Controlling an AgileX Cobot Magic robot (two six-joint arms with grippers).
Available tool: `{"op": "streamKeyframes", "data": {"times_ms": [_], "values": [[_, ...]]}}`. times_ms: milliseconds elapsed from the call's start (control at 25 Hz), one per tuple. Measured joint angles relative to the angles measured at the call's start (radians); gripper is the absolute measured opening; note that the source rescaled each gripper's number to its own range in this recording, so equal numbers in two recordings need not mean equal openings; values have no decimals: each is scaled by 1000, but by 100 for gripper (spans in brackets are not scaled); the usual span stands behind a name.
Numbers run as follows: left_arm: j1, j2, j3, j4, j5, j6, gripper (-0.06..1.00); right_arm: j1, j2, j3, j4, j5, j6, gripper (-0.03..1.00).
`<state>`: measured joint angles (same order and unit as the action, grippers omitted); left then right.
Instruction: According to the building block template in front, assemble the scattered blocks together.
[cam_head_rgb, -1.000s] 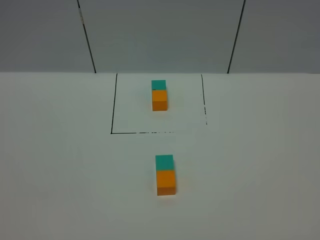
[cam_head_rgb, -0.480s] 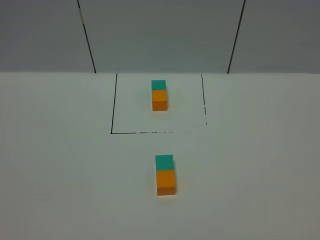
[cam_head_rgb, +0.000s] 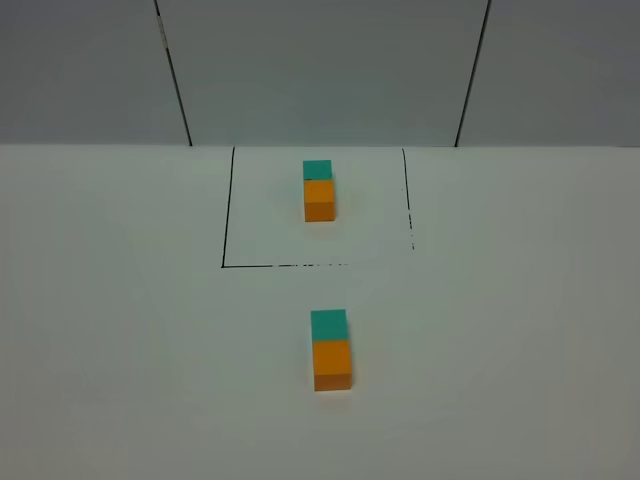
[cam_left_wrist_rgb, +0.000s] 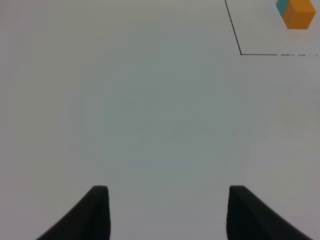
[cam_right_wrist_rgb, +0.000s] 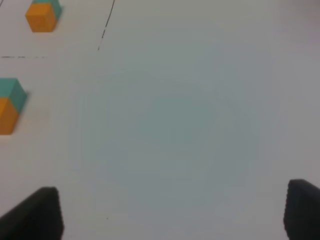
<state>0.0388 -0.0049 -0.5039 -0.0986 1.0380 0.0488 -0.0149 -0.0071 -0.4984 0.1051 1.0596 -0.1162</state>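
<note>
Exterior high: both arms out of frame.
Template (cam_head_rgb: 319, 189): inside outline (cam_head_rgb: 226, 230).
Scattered blocks (cam_head_rgb: 331, 350): joined, before outline.
Left gripper (cam_left_wrist_rgb: 167, 192): wide, empty.
Right gripper (cam_right_wrist_rgb: 172, 192): wide, fingertips cropped.

White tabletop (cam_head_rgb: 120, 330) under even light, grey panelled wall (cam_head_rgb: 320, 70) behind.

Only the fingertips of the robot were shown, in the two wrist views. The left gripper (cam_left_wrist_rgb: 167, 212) was seen as two matte black fingers (cam_left_wrist_rgb: 95, 215) at the lower edge of the frame, each broad at the base, narrowed upward and ended in a blunt, squared tip. The right gripper (cam_right_wrist_rgb: 172, 215) was seen as two blurred black blocks in the lower corners. No cables, screws or markings could be made out.
</note>
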Motion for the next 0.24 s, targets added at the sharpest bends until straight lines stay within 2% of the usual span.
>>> {"op": "streamKeyframes", "data": {"times_ms": [240], "values": [[0, 0, 0, 0, 0, 0, 14, 0, 0, 0, 0, 0, 0, 79]]}}
